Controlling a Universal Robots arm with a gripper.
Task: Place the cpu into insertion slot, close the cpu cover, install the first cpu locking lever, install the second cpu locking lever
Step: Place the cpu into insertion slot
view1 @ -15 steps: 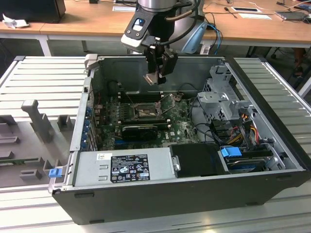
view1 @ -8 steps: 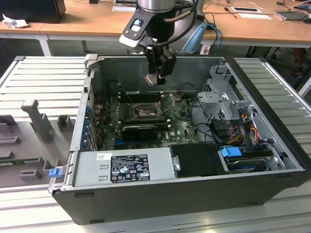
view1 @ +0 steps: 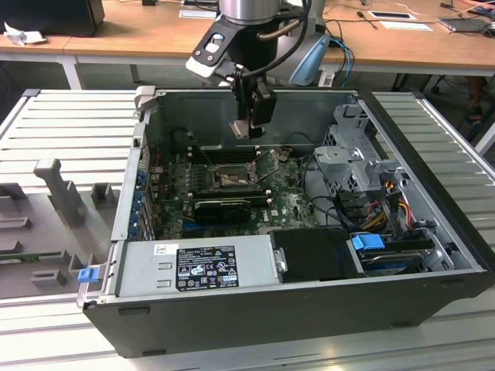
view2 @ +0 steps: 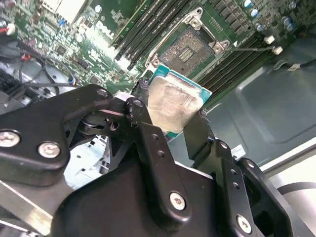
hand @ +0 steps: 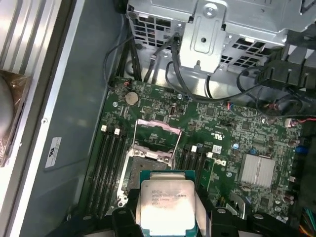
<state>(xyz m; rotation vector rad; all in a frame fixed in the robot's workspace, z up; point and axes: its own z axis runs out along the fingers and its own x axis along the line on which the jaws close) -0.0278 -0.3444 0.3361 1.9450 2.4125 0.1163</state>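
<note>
My gripper (view1: 248,128) hangs inside the open computer case, shut on the cpu (view1: 247,128), a pale silvery square chip with a green edge. Both wrist views show the cpu (view2: 173,101) (hand: 165,202) clamped by its sides between the black fingers (view2: 148,133), a short way above the board. The insertion slot (view1: 230,177) (hand: 147,167) (view2: 185,47) lies open just below and ahead of the chip, its dark contact field bare. The cpu cover (hand: 156,132), a thin metal frame, stands tilted up at the slot's edge towards the drive cage.
A grey power supply box (view1: 197,263) lines the case's near side. The metal drive cage (view1: 352,151) and bundled cables (view1: 371,209) fill the exterior view's right. Memory slots (hand: 106,163) flank the socket, and a finned heatsink (hand: 256,170) sits on the board.
</note>
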